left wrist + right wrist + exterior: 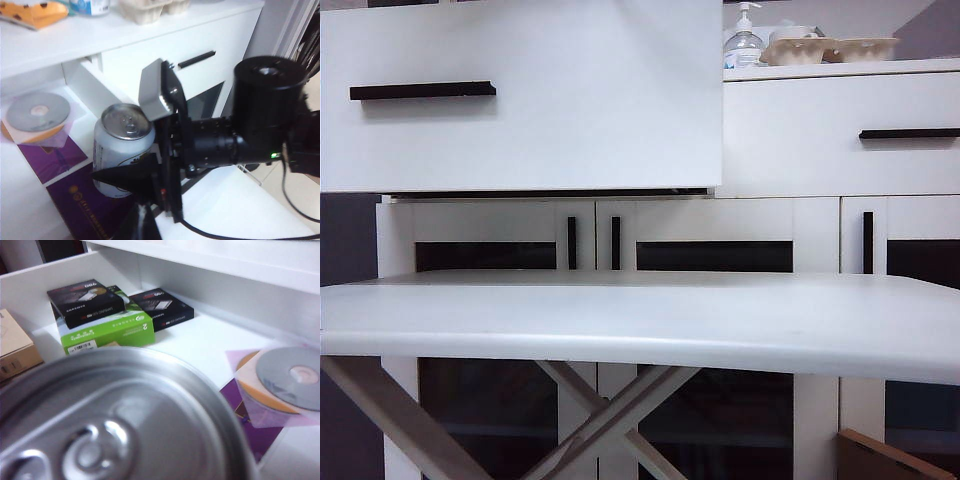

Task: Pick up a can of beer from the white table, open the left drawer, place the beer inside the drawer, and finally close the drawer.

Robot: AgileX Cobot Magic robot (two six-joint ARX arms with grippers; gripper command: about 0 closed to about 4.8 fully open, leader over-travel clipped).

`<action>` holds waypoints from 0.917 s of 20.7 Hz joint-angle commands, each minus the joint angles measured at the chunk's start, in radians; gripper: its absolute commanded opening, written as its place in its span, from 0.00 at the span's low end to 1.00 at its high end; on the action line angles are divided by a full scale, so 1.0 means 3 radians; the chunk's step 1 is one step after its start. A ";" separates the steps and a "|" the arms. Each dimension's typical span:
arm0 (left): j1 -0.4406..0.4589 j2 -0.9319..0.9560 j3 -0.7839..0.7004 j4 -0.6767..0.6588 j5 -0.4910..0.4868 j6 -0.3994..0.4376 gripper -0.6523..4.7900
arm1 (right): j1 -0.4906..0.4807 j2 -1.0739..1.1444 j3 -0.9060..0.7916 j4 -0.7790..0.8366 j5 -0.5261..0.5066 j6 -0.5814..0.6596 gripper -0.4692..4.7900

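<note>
1. Right gripper first, since nothing else is working. From outside you can't see either arm. What you do see is the left drawer pulled out towards the camera, its black handle at the left, with the white table near and below it.
2. The left wrist view shows the right gripper clamped on the can, one finger on each side of the body. That side grip makes sense because it keeps the lid level. The can stands upright over the open drawer, long axis vertical, pull-tab end up. I can't tell if its base touches the purple booklet. The left gripper is closed and empty, hanging back well above the table, probably just out of the way.
3. In the right wrist view the can lid fills the near part. Past it are a green box, black boxes and a disc inside the drawer.
</note>
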 commanded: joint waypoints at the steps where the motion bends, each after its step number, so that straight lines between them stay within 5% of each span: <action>1: -0.0005 0.0028 0.0014 0.0029 0.0017 0.0014 0.11 | 0.0013 -0.0019 0.0031 0.0018 -0.0029 -0.0039 0.48; 4: -0.0005 0.0042 0.0014 0.0034 0.0015 0.0013 0.11 | 0.0013 -0.0020 0.0037 0.0005 -0.0046 -0.0041 0.49; 6: -0.0005 0.0041 0.0014 0.0043 0.0015 0.0011 0.11 | 0.0013 -0.0020 0.0092 -0.0027 -0.0051 -0.0050 0.66; 9: -0.0005 0.0041 0.0014 0.0046 0.0017 0.0011 0.11 | 0.0013 -0.0020 0.0178 -0.0120 -0.0052 -0.0111 0.67; 12: -0.0005 0.0041 0.0014 0.0043 0.0015 0.0009 0.11 | 0.0011 -0.0022 0.0239 -0.0170 -0.0050 -0.0114 0.80; 14: -0.0005 0.0041 0.0014 0.0042 0.0017 0.0009 0.11 | 0.0011 -0.0022 0.0239 -0.0244 -0.0051 -0.0114 1.00; 19: -0.0005 0.0041 0.0014 0.0042 0.0015 0.0001 0.11 | 0.0011 -0.0070 0.0258 -0.0264 -0.0015 -0.0116 1.00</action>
